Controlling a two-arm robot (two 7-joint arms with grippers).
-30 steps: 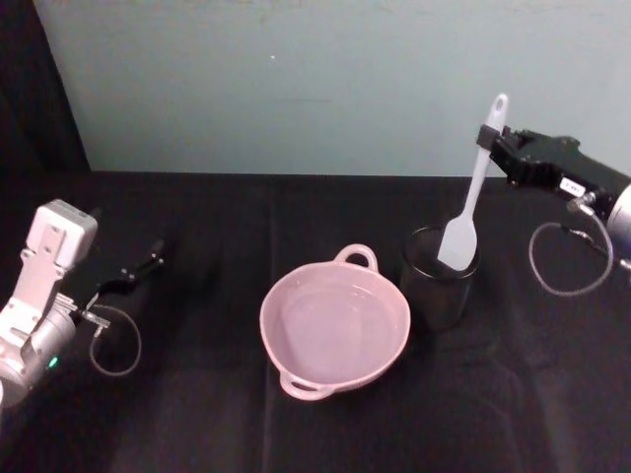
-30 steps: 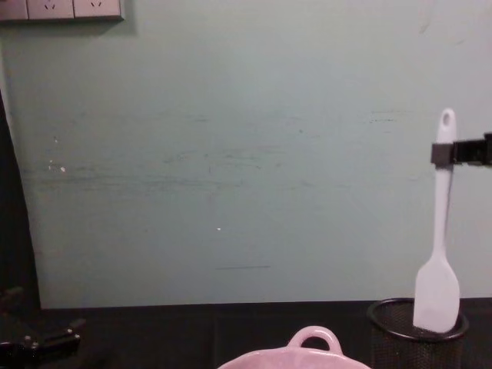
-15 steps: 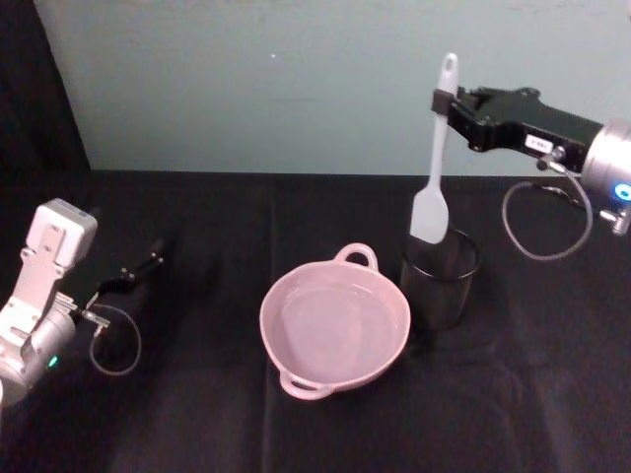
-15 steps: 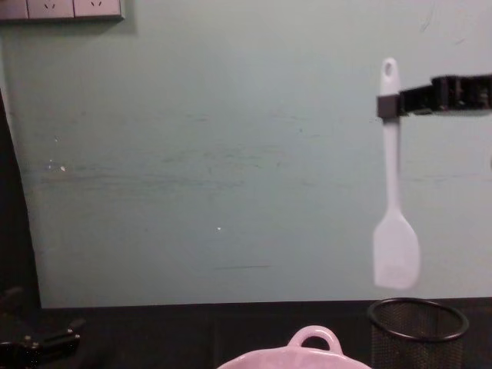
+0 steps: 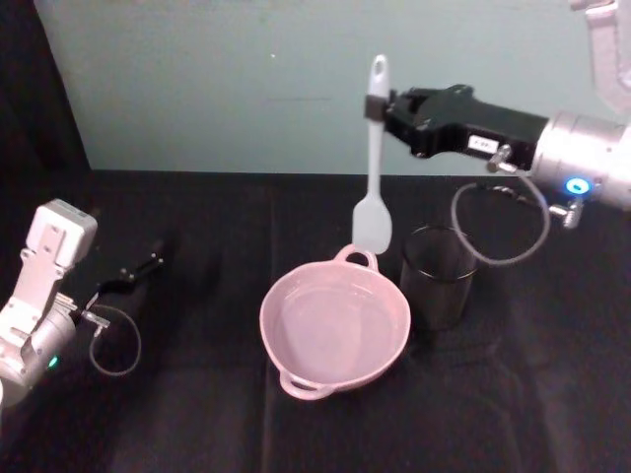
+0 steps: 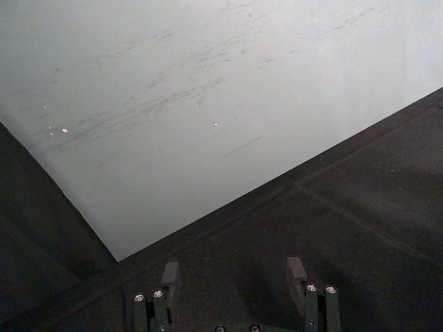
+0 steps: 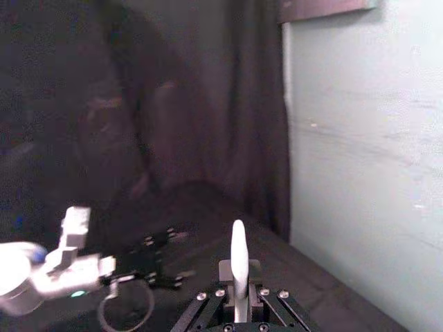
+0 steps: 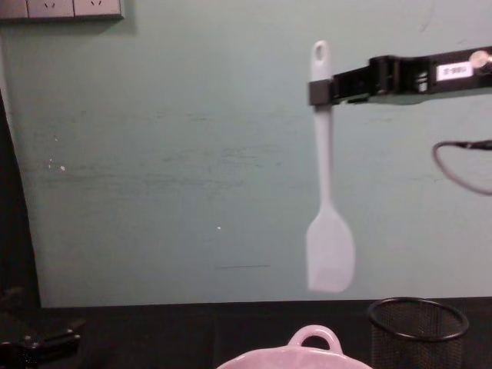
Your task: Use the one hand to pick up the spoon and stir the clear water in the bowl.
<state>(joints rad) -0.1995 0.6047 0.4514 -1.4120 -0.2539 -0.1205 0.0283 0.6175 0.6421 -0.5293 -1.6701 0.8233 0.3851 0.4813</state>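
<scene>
My right gripper (image 5: pixel 376 106) (image 8: pixel 317 93) is shut on the upper handle of the white spoon (image 5: pixel 373 193) (image 8: pixel 327 192), which hangs upright in the air with its flat blade down. The blade hovers above the far rim and loop handle of the pink bowl (image 5: pixel 335 322) (image 8: pixel 311 351), apart from it. Clear water lies in the bowl. The right wrist view has the spoon's handle end (image 7: pixel 239 259) sticking up between the fingers. My left gripper (image 5: pixel 144 267) (image 6: pixel 234 277) rests open at the table's left with nothing in it.
A black mesh cup (image 5: pixel 438 275) (image 8: pixel 417 331) stands just right of the bowl. The table is covered in black cloth (image 5: pixel 197 414). A pale green wall (image 5: pixel 246 89) runs behind it, and a dark curtain hangs at the left.
My right gripper has lifted the spoon out of the mesh cup and carried it left, from above the cup to above the bowl's far rim. The left arm has stayed put.
</scene>
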